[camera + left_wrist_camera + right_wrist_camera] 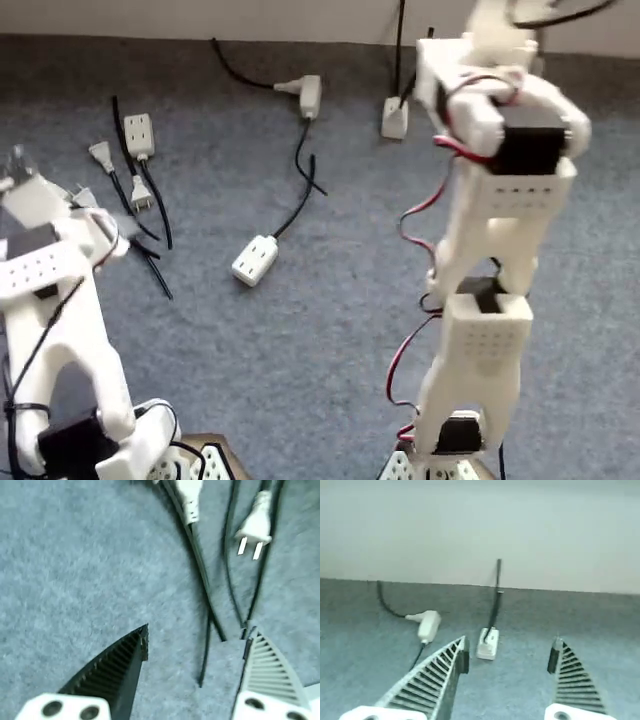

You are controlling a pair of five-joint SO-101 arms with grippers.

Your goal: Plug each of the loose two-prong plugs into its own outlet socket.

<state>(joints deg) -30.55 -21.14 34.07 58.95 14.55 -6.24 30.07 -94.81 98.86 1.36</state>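
**Left arm** (60, 300): I see it at the near left, folded low, with the wrist tipped toward the carpet (340, 340) on the far left. The left gripper (197, 630) is released, its jaws spread wide just above the carpet and grasping nothing. Black cords (200, 580) run across the gap between its fingertips. Beyond the tips lies a two-prong plug (255, 527), prongs facing the gripper and apart from it. A second plug body (190, 505) lies beside that on a cord. I cannot match these with certainty to the plugs in the high view.

**Right arm** (490, 230): it stands tall on the right, with the wrist levelled at the far wall (480, 525). The right gripper (509, 641) is also released, carries nothing and is well above the carpet.

**Task items, high view:**
- Three loose plugs lie on the carpet at the far left, the far plug (100, 153), the near plug (140, 192) and one partly hidden by the left gripper.
- The first two are near a white socket block (139, 135), and their cords run opposite ways, the near plug's toward the far wall and the far plug's toward the near side.
- A centre socket block (255, 260) lies mid-carpet. Its black cord runs away and ends loose mid-carpet, crossing the cord of a white connector (308, 97) near the far wall.
- A far outlet (394, 118) sits by the wall, just left of the right arm's upper links, with its cord rising up the wall.
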